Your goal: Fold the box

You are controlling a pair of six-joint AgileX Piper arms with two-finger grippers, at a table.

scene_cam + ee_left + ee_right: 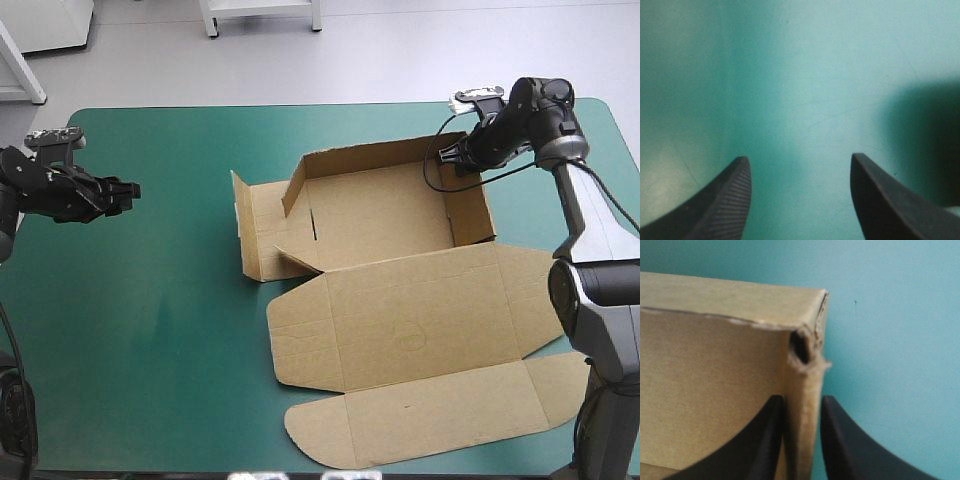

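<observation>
Nearest the desk's (150, 350) near edge, right of the middle, the brown box's (400, 300) rounded tuck flap (430, 415) lies flat on the teal-green cover (180, 130). The broad lid (410, 320) lies just beyond it, also flat, with a small side flap at each end.

Past the lid, toward the far edge, is the open tray (385, 215). Its far wall (365, 157) and right wall (472, 215) stand upright. At its left end a side panel (258, 235) leans outward, only partly raised, and a small flap (298, 260) tilts in at the near-left corner.

The left gripper (128, 190) hangs over bare cover near the desk's left edge, well apart from the box. In the left wrist view it (799, 165) is released, its black fingers (730, 200) standing wide apart above the cover.

The right gripper (455, 158) is at the tray's far-right corner. In the right wrist view it (802, 402) is letting go of the box, one finger (765, 440) on each side of the wall's upright edge with the board between them. The board is frayed at that corner's top.
</observation>
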